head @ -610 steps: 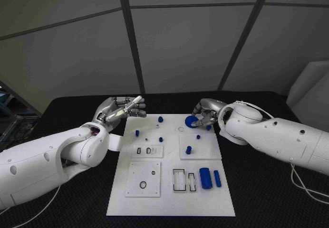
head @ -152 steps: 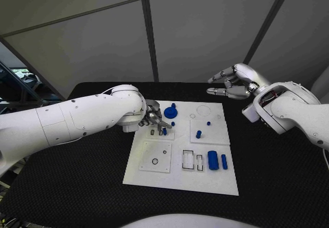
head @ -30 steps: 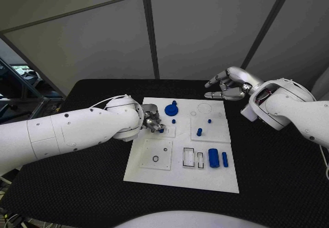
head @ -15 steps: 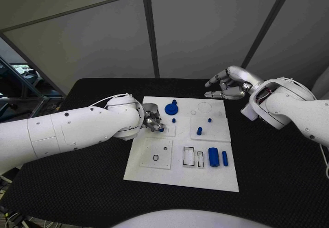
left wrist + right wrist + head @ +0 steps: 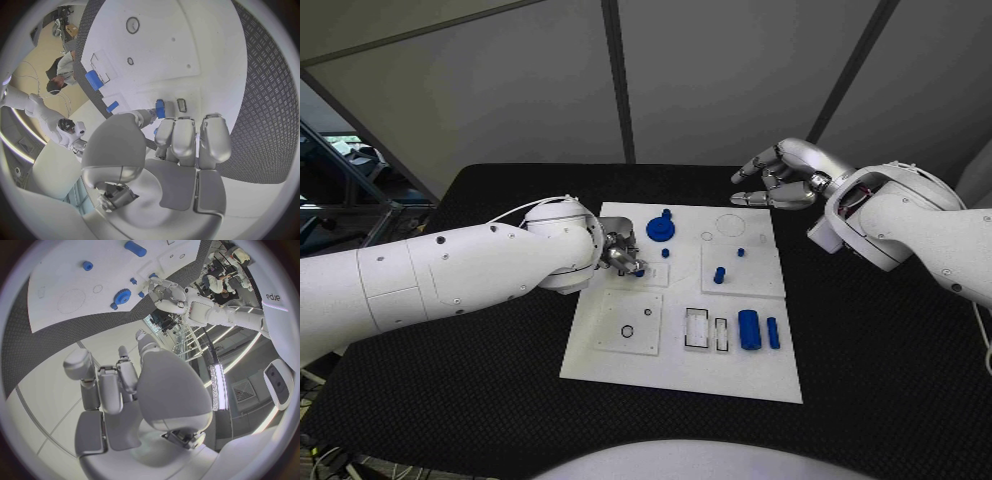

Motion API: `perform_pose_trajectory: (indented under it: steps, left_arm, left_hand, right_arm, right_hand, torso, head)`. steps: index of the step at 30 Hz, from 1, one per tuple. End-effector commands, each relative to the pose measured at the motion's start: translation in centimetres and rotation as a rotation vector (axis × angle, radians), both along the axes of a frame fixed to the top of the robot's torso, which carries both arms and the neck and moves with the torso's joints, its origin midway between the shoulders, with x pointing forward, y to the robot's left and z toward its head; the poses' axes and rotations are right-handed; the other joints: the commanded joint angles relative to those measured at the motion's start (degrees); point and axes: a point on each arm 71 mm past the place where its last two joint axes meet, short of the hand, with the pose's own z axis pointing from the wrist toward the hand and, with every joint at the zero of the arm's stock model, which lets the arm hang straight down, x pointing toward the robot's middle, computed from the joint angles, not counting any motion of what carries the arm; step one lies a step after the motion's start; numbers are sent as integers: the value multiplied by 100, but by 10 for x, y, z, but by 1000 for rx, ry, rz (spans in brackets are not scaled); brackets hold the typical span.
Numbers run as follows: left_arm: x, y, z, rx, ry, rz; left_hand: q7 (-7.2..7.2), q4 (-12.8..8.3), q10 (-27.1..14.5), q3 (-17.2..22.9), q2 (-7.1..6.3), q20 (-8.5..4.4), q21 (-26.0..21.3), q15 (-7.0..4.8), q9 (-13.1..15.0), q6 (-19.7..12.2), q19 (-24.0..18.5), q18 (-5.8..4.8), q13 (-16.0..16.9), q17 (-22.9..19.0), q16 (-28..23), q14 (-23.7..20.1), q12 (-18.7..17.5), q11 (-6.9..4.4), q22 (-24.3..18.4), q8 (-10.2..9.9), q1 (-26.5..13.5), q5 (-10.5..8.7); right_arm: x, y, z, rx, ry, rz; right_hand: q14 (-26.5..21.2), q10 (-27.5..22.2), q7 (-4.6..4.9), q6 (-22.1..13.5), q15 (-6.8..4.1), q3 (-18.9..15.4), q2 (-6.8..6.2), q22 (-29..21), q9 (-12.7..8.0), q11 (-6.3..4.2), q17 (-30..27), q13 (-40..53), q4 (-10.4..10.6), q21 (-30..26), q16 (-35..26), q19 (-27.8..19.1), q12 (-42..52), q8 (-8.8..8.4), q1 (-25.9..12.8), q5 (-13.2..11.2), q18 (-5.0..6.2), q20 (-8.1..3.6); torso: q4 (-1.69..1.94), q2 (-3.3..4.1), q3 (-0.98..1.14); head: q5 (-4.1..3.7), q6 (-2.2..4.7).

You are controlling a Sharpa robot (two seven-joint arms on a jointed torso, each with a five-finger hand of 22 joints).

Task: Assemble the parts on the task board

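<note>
The white task board (image 5: 678, 362) lies mid-table. My left hand (image 5: 619, 259) is low over the board's small middle-left plate and pinches a small blue piece (image 5: 638, 270). In the left wrist view that piece (image 5: 160, 108) sits between thumb and fingertips, right beside a small dark slot (image 5: 182, 105). A blue gear disc (image 5: 658, 232), short pegs (image 5: 718, 275) and two cylinders (image 5: 749, 330) stand or lie on the board. My right hand (image 5: 776, 181) hangs raised beyond the board's far right corner, fingers apart, holding nothing.
Black textured table top (image 5: 877, 340) surrounds the board on all sides. My bulky left forearm (image 5: 459, 275) lies across the table's left side. Grey wall panels (image 5: 704, 80) stand behind the table.
Over the last second both hands stay almost still. Twenty seconds ago my right hand held the blue gear disc; it now stands on the board and that hand has lifted away.
</note>
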Motion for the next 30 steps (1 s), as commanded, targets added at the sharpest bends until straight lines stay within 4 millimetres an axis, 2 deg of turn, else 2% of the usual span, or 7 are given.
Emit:
perform_pose_trajectory:
  steps: [1,7,17,30]
  left_arm:
    - [-2,0,-4,17,22,-4]
    - [-1,0,-4,17,21,-1]
    - [1,2,-4,15,20,11]
    - [4,1,-5,-1,17,27]
  left_hand:
    - [-37,-136,42,28,-54,10,32,-23,0,78,51,-56,-1,8,12,119,23,-9,16,35,-257,-26]
    - [-65,72,43,-672,-33,-7,27,-44,-35,147,67,-60,12,11,12,119,54,-31,42,11,-442,1]
    - [-60,375,47,-1358,56,-9,22,-41,-56,195,83,-62,25,12,10,119,82,-24,70,1,-556,-1]
    - [-68,453,53,-1992,247,-11,27,-44,-78,226,110,-68,36,15,10,121,106,-28,114,-8,-848,7]
  right_arm:
    - [0,1,1,-3,-3,9]
    - [0,0,1,-3,-4,8]
    - [1,0,1,0,-1,5]
    - [1,-1,0,-1,2,3]
  right_hand:
    - [334,-36,0,-34,-17,-30,45,-13,-6,-9,455,161,45,-47,-37,-33,1,-23,-17,25,72,4]
    - [336,-35,0,-39,-15,-65,54,-24,-5,-7,454,158,104,-62,-43,-29,7,-14,-72,-11,73,6]
    - [341,-34,-1,-50,-14,-148,92,-37,-3,-5,458,150,244,-84,-52,-14,18,4,-188,-164,74,8]
    - [338,-35,-2,-51,-14,-185,107,-54,-2,-5,441,146,297,-100,-68,-17,22,13,-227,-178,76,8]
  torso:
    - [-2,1,0]
    - [-5,2,1]
    - [2,-2,0]
    - [-5,2,3]
  head:
    - [-1,-2]
    - [-2,-4]
    - [-7,-19]
    - [-11,-15]
